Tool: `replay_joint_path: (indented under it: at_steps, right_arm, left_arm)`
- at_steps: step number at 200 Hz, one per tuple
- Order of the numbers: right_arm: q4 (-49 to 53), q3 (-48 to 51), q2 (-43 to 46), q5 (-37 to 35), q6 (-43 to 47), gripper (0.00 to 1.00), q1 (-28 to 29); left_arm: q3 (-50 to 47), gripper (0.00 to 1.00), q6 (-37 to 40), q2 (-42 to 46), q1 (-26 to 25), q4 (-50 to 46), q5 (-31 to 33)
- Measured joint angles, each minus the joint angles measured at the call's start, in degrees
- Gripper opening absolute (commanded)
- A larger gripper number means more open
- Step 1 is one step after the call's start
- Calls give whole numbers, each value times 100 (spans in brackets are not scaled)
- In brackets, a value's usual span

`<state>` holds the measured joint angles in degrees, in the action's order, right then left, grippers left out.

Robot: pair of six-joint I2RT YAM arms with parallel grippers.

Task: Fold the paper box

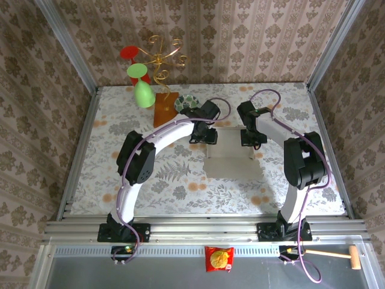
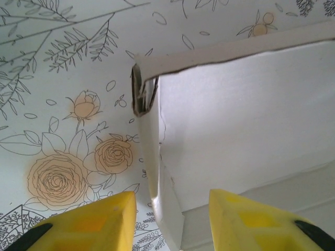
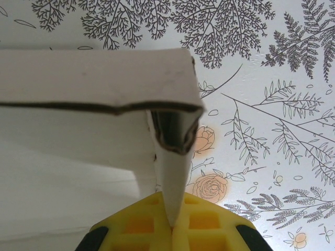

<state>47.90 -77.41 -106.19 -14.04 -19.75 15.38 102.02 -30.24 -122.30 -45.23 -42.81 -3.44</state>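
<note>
The paper box (image 1: 228, 158) lies mid-table, pale grey-white, with its side walls raised. My left gripper (image 1: 203, 137) is at its far left corner. In the left wrist view the yellow fingers (image 2: 99, 222) stand apart on either side of the box's left wall (image 2: 157, 172), and this gripper (image 2: 170, 222) is open and grips nothing. My right gripper (image 1: 253, 139) is at the far right corner. The right wrist view has that gripper (image 3: 171, 226) shut on the upright right wall (image 3: 170, 172), below the box's back wall (image 3: 94, 78).
A brown wooden board (image 1: 164, 108) and a patterned round dish (image 1: 185, 102) lie just behind the left gripper. A green glass (image 1: 143, 90), a red glass (image 1: 129, 53) and a gold wire stand (image 1: 161, 60) are at the back left. A snack packet (image 1: 219, 259) and a wooden mallet (image 1: 337, 255) rest on the front ledge.
</note>
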Motion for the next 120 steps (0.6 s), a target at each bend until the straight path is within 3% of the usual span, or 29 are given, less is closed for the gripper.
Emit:
replay_joint_path:
  at_steps: [49, 92, 120]
  right_arm:
    - [-2, 0, 0, 52, -2, 0, 0]
    - [-24, 0, 0, 111, -17, 0, 4]
    - [-87, 63, 15, 111, -83, 0, 4]
  left_arm:
    - [-116, 32, 26, -201, -7, 13, 52]
    - [-328, 0, 103, -221, -35, 289, 236]
    - [-289, 0, 153, -227, -87, 352, 494]
